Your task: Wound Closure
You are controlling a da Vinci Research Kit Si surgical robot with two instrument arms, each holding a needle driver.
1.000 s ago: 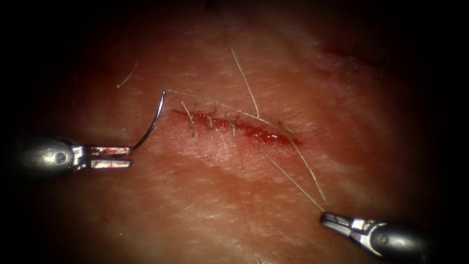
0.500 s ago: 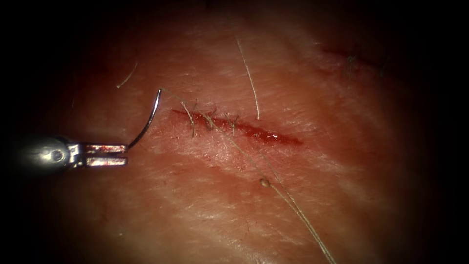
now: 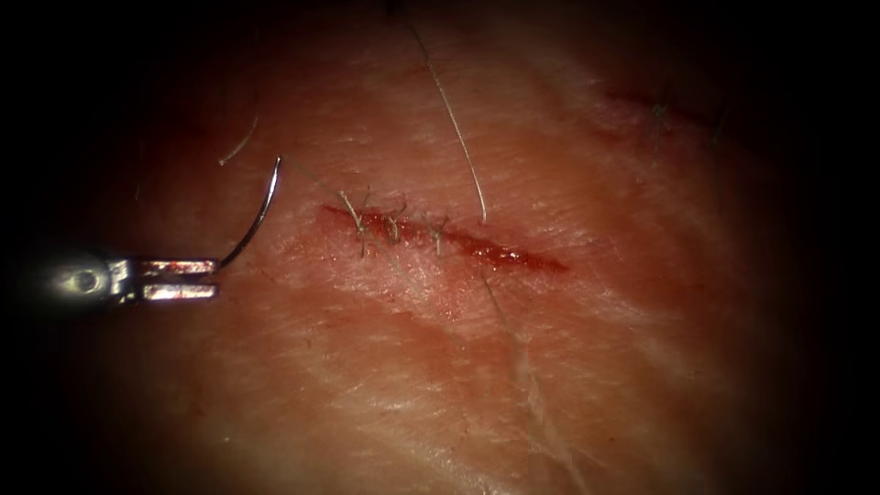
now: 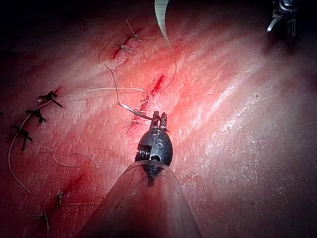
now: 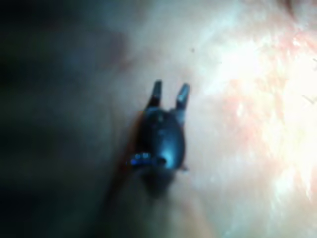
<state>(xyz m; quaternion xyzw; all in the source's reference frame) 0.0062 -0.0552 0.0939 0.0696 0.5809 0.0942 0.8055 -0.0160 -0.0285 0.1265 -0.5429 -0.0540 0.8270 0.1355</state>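
Note:
On the tissue (image 3: pixel 568 367) the red cut (image 3: pixel 458 243) runs slantwise, with three stitches (image 3: pixel 396 227) across its left part. My left tool (image 3: pixel 216 278) lies left of the cut, jaws shut on the lower end of the curved needle (image 3: pixel 257 215). The needle arcs upward, free of the tissue. Its thread (image 3: pixel 527 376) hangs slack and blurred below the cut. In the left wrist view, the left tool (image 4: pixel 159 116) holds the needle (image 4: pixel 132 111). My right tool (image 5: pixel 169 96) stands open over pale tissue, holding nothing.
A loose thread end (image 3: pixel 458 137) rises from the cut's upper edge. A short cut piece of thread (image 3: pixel 240 142) lies at the upper left. Older stitched cuts (image 4: pixel 34 116) lie beside this one. The right tool (image 4: pixel 281 15) is far from the cut.
The right tool drew the thread down and right, left the endoscope view, then opened and let the thread go slack. The left tool moved left with the needle.

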